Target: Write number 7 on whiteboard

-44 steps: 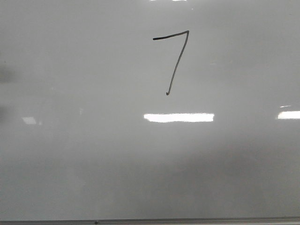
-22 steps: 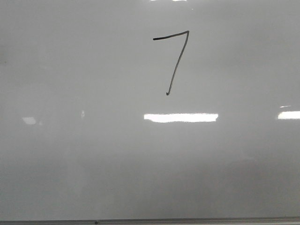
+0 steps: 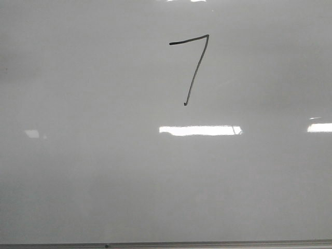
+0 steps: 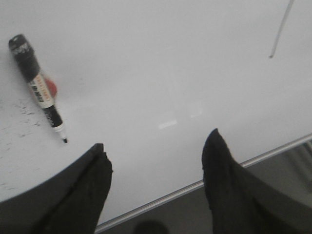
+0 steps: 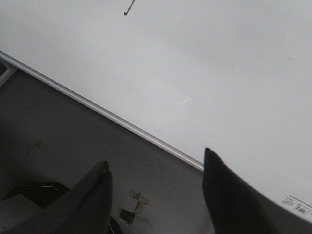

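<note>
The number 7 (image 3: 193, 66) is already drawn in the upper middle of the whiteboard (image 3: 78, 181), so the task is judged finished. The marker (image 4: 39, 87) is laid uncapped on the board. The left tool (image 4: 156, 165) and the right tool (image 5: 156, 180) are released, grasping nothing.

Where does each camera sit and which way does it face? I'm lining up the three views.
Front: faces forward at the whiteboard and the number 7; none of the robot shows.
Left wrist: on the left arm, over the board, seeing a marker and the open left gripper.
Right wrist: on the right arm, over the board's metal edge and dark floor, with the open right gripper.
Shared: all three show the 7's tail.
</note>
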Action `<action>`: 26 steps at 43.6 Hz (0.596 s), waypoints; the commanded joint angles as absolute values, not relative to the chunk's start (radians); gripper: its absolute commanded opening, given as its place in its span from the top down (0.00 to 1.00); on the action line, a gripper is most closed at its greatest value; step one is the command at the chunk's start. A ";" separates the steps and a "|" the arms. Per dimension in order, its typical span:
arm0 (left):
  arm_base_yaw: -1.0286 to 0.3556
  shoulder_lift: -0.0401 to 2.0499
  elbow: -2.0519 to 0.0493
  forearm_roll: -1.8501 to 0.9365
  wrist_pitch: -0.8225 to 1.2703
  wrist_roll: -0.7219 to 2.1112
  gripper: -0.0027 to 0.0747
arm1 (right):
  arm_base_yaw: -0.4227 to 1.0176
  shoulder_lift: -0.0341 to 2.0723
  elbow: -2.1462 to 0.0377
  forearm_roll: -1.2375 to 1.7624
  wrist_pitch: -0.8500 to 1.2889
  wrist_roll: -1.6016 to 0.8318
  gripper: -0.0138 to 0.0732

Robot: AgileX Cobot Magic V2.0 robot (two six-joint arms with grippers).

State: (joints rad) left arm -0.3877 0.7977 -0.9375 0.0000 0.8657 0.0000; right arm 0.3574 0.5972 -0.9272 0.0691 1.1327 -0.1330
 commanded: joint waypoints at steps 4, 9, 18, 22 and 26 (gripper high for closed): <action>-0.455 0.703 -0.917 -0.018 0.833 0.008 0.44 | 0.351 0.546 -0.905 0.064 1.065 -0.134 0.34; -0.458 0.680 -0.881 -0.029 0.841 0.008 0.44 | 0.351 0.534 -0.898 0.064 1.065 -0.134 0.34; -0.458 0.679 -0.868 -0.029 0.838 0.008 0.57 | 0.351 0.534 -0.898 0.064 1.063 -0.134 0.44; -0.458 0.679 -0.868 -0.029 0.831 0.008 0.72 | 0.351 0.534 -0.898 0.064 1.059 -0.134 0.62; -0.458 0.679 -0.868 -0.029 0.831 0.008 0.85 | 0.351 0.534 -0.898 0.064 1.053 -0.134 0.77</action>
State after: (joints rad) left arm -0.4491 0.6810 -0.8429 -0.0183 0.9045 0.0111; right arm 0.3574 0.5300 -0.8751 0.0691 1.1270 -0.1307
